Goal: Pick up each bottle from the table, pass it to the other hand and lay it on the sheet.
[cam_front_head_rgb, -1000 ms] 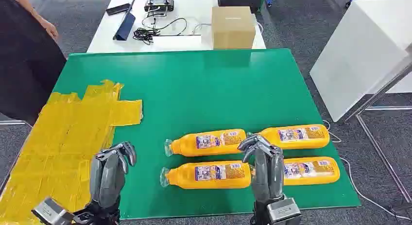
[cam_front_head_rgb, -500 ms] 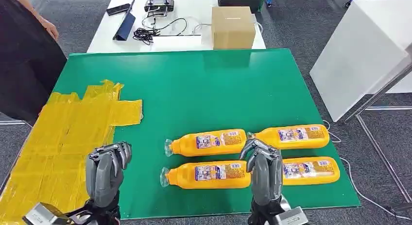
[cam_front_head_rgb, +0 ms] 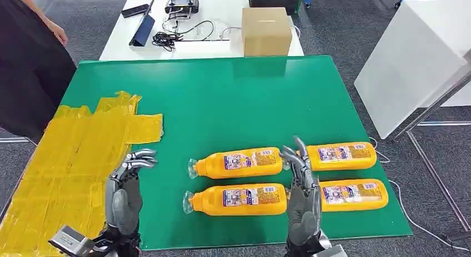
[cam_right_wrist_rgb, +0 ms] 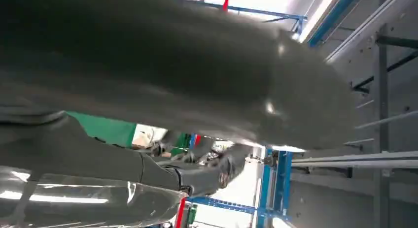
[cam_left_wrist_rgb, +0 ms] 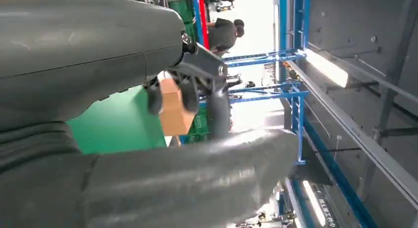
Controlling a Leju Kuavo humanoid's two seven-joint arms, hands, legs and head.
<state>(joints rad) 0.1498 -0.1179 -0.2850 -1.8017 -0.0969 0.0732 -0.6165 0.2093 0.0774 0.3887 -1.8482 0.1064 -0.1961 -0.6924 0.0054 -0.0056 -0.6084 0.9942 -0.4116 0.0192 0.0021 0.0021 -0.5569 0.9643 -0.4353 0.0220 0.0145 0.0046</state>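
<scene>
Fingers [cam_front_head_rgb: 294,157] of the right hand [cam_front_head_rgb: 302,196] are spread apart and hold nothing, raised over the gap among four orange bottles [cam_front_head_rgb: 239,164] — smooth plastic, labelled, lying on their sides in two rows on the green worktop [cam_front_head_rgb: 233,101]. Left hand [cam_front_head_rgb: 126,193] is likewise open with fingers apart, beside the crinkled yellow sheet [cam_front_head_rgb: 72,157] — a cardboard box [cam_front_head_rgb: 265,30] sits on the white table beyond.
</scene>
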